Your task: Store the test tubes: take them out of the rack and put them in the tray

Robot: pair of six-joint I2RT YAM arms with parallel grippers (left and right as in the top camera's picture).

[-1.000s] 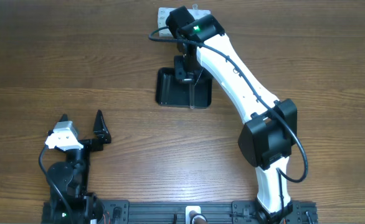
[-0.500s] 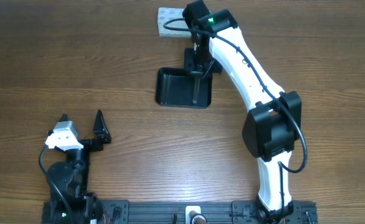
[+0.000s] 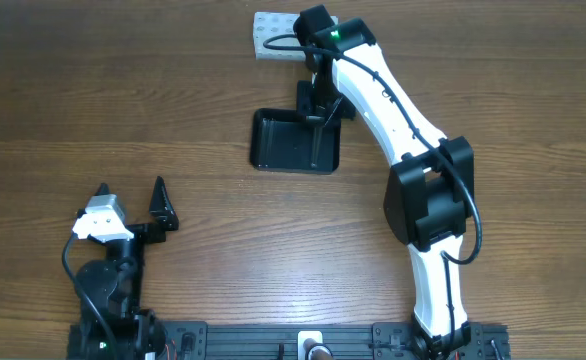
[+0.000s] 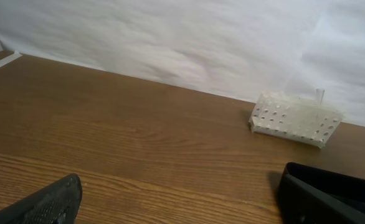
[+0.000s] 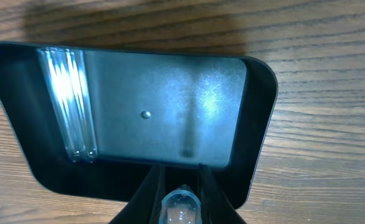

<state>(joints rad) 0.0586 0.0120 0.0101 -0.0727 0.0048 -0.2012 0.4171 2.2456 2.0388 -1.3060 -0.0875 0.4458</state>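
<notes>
My right gripper (image 5: pixel 181 179) is shut on a clear test tube (image 5: pixel 181 204), held end-on above the near rim of the black tray (image 5: pixel 257 124). Two clear tubes (image 5: pixel 70 106) lie side by side along one wall inside the tray. From above, the right gripper (image 3: pixel 319 104) hangs over the far right part of the tray (image 3: pixel 273 145). The white rack (image 3: pixel 271 36) stands just beyond the tray; the left wrist view shows the rack (image 4: pixel 294 118) with one tube (image 4: pixel 320 94) sticking up. My left gripper (image 3: pixel 131 190) rests open near its base, holding nothing.
The bare wooden table spreads wide to the left of and in front of the tray. A white wall (image 4: pixel 170 37) backs the table behind the rack. The right arm (image 3: pixel 393 110) slants across the right half of the table.
The right gripper has carried its tube to the right and slightly farther back, from over the tray's middle to its right side. The left arm has stayed still.
</notes>
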